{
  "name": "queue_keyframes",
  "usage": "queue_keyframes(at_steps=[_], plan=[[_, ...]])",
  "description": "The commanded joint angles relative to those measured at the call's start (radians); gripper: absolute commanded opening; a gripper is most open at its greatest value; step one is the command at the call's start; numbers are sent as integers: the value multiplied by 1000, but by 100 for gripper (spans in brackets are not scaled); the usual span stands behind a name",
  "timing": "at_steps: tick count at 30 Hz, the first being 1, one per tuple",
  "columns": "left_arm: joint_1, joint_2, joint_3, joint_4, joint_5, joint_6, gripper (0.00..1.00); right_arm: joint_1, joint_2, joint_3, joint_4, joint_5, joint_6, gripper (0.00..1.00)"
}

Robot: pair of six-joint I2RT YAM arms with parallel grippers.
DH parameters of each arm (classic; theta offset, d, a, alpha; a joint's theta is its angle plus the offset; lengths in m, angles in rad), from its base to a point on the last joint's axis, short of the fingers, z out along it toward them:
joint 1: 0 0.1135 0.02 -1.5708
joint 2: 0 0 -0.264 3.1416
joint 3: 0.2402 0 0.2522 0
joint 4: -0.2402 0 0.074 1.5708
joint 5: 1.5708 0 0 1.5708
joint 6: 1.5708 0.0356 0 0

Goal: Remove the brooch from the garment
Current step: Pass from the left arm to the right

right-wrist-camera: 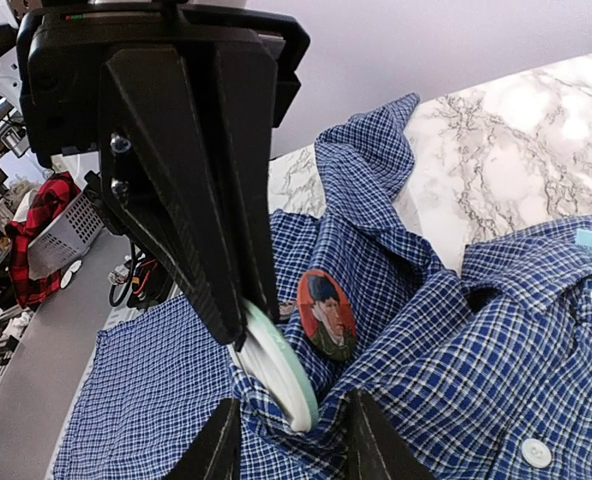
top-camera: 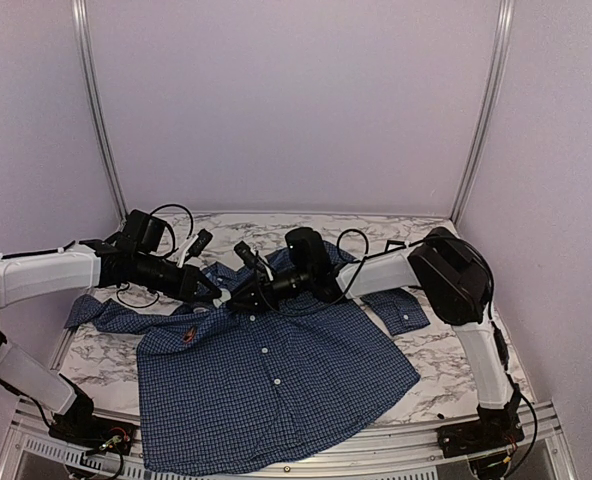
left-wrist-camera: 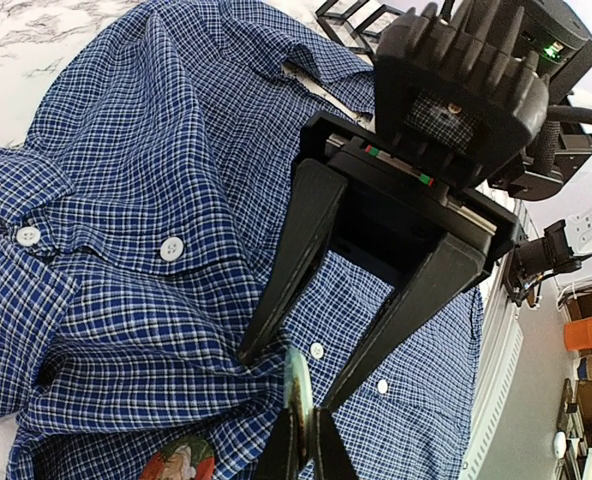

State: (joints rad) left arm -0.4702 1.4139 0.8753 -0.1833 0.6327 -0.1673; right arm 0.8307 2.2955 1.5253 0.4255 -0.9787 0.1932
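We see the shirt (top-camera: 276,385) spread on the marble table (top-camera: 446,370), collar toward the top of the overhead view. The brooch (right-wrist-camera: 326,315), a round portrait badge, is pinned to it at the centre of the right wrist view. The left gripper (right-wrist-camera: 288,405) has its fingers pressed together on a pale, thin object just left of the brooch. The right gripper (left-wrist-camera: 294,378) has its fingers spread either side of that object, lower in the frame and clear of the brooch.

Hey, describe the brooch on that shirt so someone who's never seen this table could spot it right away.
Find the dark blue checked shirt spread over the marble table. Left of its row of white buttons, at chest height, sits the brooch. It is a rounded badge bearing a painted portrait in orange-red and green, unlike those small plain buttons.
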Motion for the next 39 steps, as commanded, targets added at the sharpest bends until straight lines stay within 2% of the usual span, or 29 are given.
queue_keyframes(at_steps=[1,5,12,18,22,26,32,39], plan=[[-1,-2,26,17,26,1,0,-1,19,44,-5,9,23,36],[-9,-40,-37,127,-13,-83,0,4,8,22,37,26,81,39],[-27,-106,-156,353,-116,-225,0,11,-12,-28,107,42,151,38],[-54,-160,-260,512,-238,-326,0,11,-74,-89,119,184,221,43],[-81,-191,-349,656,-358,-418,0,21,-126,-123,91,287,250,48],[-106,-196,-411,778,-438,-485,0,58,-137,-100,-5,398,225,51],[-140,-190,-450,868,-523,-537,0,108,-119,-48,-122,591,236,54],[-173,-184,-474,921,-574,-564,0,139,-95,-23,-146,673,260,57]])
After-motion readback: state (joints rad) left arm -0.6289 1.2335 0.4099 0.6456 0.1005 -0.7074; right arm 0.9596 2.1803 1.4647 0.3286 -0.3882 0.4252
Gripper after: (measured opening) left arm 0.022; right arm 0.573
